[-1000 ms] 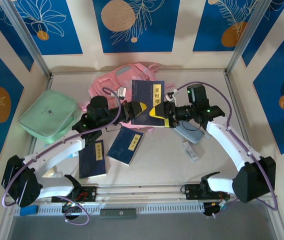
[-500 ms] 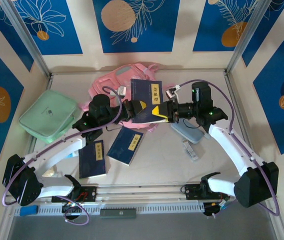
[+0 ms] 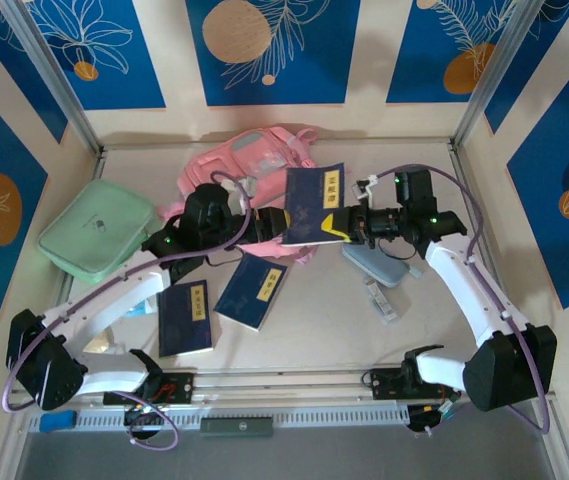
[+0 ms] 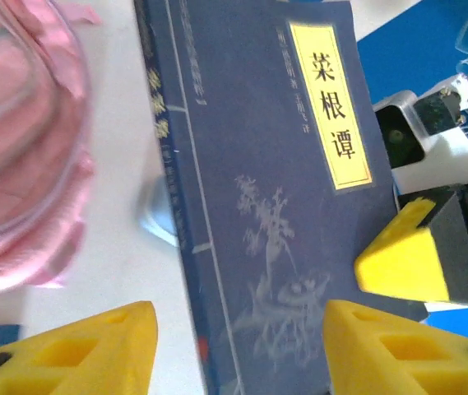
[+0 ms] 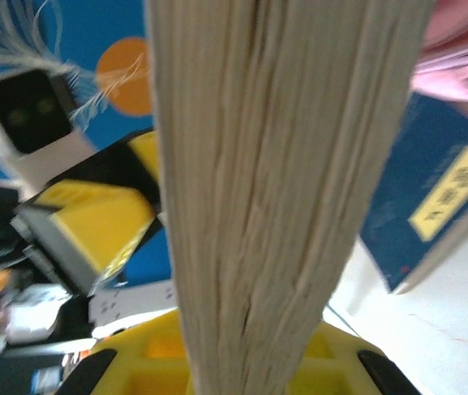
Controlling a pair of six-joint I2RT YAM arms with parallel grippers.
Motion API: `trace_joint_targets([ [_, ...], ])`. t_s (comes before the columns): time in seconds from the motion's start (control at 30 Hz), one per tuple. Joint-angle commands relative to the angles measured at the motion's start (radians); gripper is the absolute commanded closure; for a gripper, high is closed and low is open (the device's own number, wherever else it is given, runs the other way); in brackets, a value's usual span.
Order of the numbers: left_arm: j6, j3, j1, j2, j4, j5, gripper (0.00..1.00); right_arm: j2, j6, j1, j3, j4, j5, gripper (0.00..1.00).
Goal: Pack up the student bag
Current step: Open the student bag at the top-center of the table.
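Here, right gripper (image 3: 343, 226) clamping book (image 3: 314, 203), bag (image 3: 254, 156) behind

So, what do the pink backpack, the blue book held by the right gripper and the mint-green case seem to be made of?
The student bag: soft matt woven fabric, as it creases and sags. The blue book: paper, probably with a matt card cover; stacked page edges show in the right wrist view. The mint-green case: likely matt fabric, too small to be sure.

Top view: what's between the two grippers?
A dark blue book, seen in the top view. The right gripper is shut on one edge; the left gripper is open at the other.
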Motion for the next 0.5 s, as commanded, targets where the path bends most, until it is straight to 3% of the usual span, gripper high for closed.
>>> trace_joint_targets([
  [0.0, 0.388, 0.113, 0.009, 0.080, -0.255, -0.129, 0.38, -0.006, -0.114, -0.079, 0.020, -0.186, 0.092, 1.00],
  [0.23, 0.724, 0.284, 0.013, 0.359, -0.339, -0.191, 0.38, -0.010, -0.130, -0.221, -0.023, -0.223, 0.141, 1.00],
  [0.47, 0.861, 0.477, 0.030, 0.617, -0.378, -0.312, 0.37, 0.003, -0.118, -0.273, -0.045, -0.195, 0.109, 1.00],
])
